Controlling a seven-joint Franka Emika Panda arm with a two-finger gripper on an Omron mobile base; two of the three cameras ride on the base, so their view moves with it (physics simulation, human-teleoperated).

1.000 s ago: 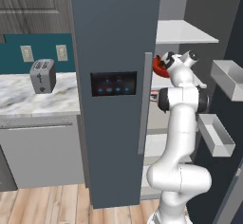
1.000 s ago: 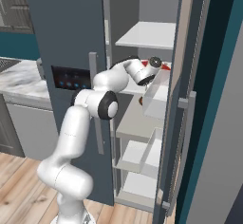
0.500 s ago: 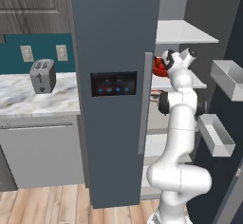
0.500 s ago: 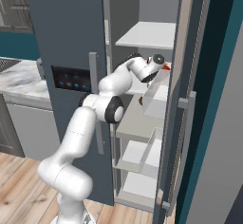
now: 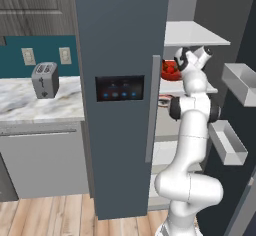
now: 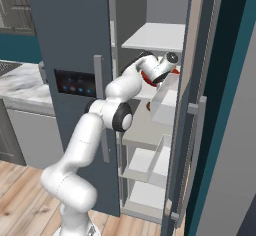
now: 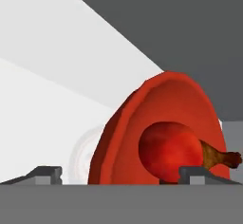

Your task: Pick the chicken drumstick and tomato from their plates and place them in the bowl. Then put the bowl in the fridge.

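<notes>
The red-orange bowl [image 7: 137, 95] stands on a white shelf [image 7: 42, 123] inside the open fridge [image 5: 120, 30]. In it lie the glossy red tomato [image 7: 168, 154] and the brown chicken drumstick [image 7: 220, 159], its bone end pointing right. My gripper [image 7: 122, 175] is open, with its fingertips [image 7: 45, 173] apart on either side of the bowl's near rim and gripping nothing. In the left base view the bowl [image 5: 168, 70] shows just left of my hand, and in the right base view the bowl [image 6: 146, 78] is partly hidden behind my wrist. Their plates are out of view.
The fridge's shut left door carries a black display panel [image 5: 120, 88] and a long grey handle [image 5: 155, 110]. Door bins [image 5: 240, 82] hang on the open right door close to my arm. A toaster [image 5: 45, 80] sits on the marble counter [image 5: 30, 110] at left.
The jaws have gone from shut to wide open and let go of the bowl, which stays on the shelf. My hand has lifted slightly.
</notes>
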